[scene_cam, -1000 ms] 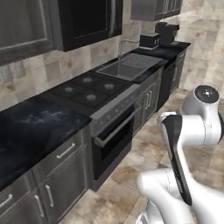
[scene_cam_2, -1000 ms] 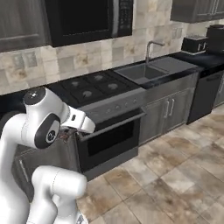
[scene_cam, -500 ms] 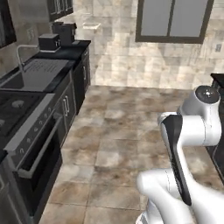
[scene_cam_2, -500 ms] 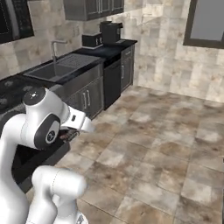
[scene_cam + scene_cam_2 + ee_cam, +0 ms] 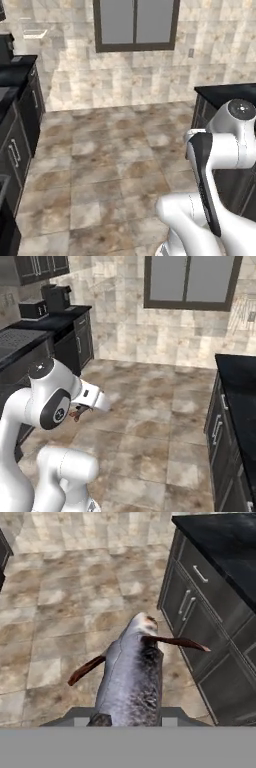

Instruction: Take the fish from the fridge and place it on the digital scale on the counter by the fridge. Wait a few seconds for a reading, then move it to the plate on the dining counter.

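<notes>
**A:** Where is your fish [image 5: 131, 677] now?

**B:** It sits clamped in your gripper [image 5: 131, 718], carried out over the tiled floor [image 5: 60, 612], head pointing away from the hand.

**A:** So how far along are you?

**B:** It is out of the fridge, so judging by that you are on the carry. The dining counter [image 5: 225, 547], a black tabletop, is near on one side. I see no plate yet, nor any container holding anything.
</notes>
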Robot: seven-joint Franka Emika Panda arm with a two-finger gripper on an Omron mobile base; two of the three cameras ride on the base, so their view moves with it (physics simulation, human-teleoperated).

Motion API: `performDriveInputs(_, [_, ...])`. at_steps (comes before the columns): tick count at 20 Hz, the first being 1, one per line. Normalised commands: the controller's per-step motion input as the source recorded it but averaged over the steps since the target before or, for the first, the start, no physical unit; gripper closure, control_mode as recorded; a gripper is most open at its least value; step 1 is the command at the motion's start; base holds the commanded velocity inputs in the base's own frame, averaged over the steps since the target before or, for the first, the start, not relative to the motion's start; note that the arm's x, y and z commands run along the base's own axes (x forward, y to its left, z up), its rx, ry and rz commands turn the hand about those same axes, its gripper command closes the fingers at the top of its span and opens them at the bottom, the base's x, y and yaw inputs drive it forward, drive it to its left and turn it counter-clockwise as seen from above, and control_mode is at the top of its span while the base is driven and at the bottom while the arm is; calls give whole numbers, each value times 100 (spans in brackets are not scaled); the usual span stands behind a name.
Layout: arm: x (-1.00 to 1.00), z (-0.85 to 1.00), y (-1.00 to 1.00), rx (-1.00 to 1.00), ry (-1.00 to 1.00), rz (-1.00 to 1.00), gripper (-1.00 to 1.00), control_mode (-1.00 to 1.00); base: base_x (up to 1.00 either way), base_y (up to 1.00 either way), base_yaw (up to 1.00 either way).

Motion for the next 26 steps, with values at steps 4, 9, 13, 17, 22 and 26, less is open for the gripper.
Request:
performDriveInputs(4, [0,0,0,0,0,0,100,100,100,1,-32])
performDriveInputs(9, [0,0,0,0,0,0,100,100,100,5,-39])
performDriveInputs(13, [0,0,0,0,0,0,100,100,100,13,-43])
performDriveInputs(17, [0,0,0,0,0,0,100,100,100,29,-45])
performDriveInputs(22, [0,0,0,0,0,0,100,100,100,61,-49])
performDriveInputs(26, [0,0,0,0,0,0,100,100,92,83,-51])
